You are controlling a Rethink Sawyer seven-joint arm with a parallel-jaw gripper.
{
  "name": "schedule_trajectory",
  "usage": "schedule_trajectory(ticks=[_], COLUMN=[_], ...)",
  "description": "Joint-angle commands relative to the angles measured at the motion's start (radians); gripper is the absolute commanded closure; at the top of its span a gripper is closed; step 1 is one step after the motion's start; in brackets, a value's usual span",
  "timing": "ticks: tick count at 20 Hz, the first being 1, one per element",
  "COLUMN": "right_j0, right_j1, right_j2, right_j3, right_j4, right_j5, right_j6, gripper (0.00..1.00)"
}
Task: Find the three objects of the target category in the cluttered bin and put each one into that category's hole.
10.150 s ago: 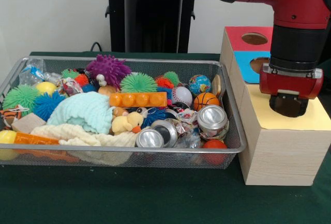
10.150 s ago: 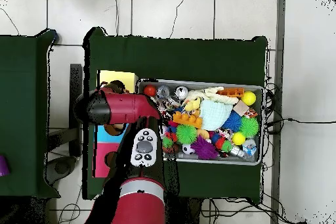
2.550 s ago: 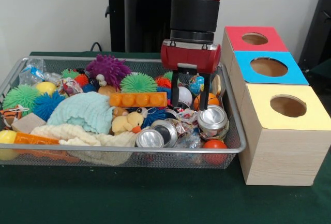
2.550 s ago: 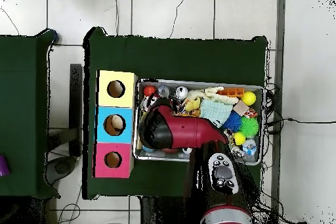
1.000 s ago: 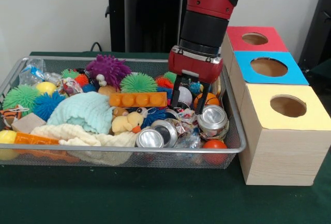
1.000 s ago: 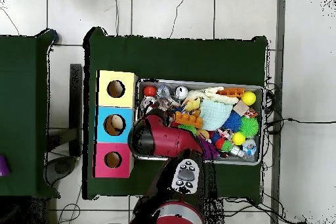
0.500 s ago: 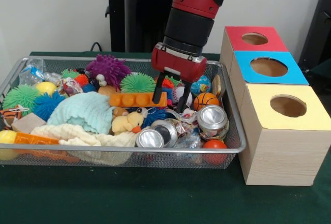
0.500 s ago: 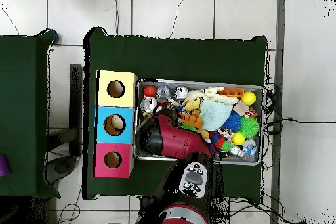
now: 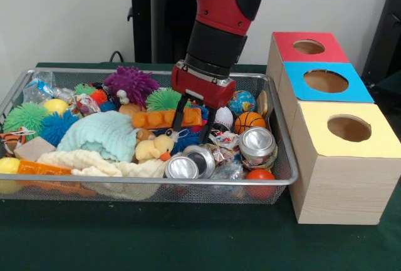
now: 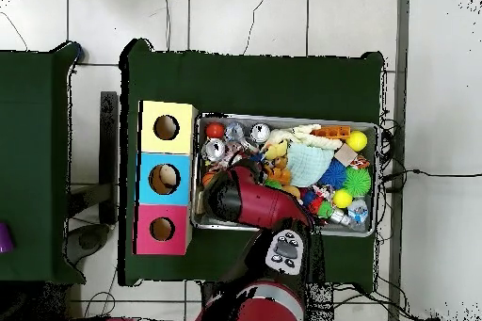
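Below our spread, empty gripper (image 9: 191,127), a wrinkly bundle (image 9: 227,141) lies just toward the yellow box's hole (image 9: 349,128)

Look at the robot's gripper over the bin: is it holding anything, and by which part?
Nothing is held: the gripper hangs open above the toys in the bin.

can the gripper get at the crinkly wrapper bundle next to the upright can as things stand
Probably yes. The gripper hangs open over the wire bin, just beside the crinkly bundle, which lies on top with nothing covering it. The upright can and lying can crowd it, so a clean grasp may be tight.
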Motion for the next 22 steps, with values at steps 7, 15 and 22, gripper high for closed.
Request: schedule_trajectory(ticks=[7,15,22], right_j0=[-0.031,0.020,0.063], right_j1=[0.074,-0.012,-0.072], right_j2=[0.117,0.121,0.092], right_j3=[0.010,0.081,0.114], right_j4=[0.063,0.096,0.145], right_j5=[-0.097,-0.063,0.015], right_j6=[0.211,0.244,0.235], gripper=[0.00,0.00,0.00])
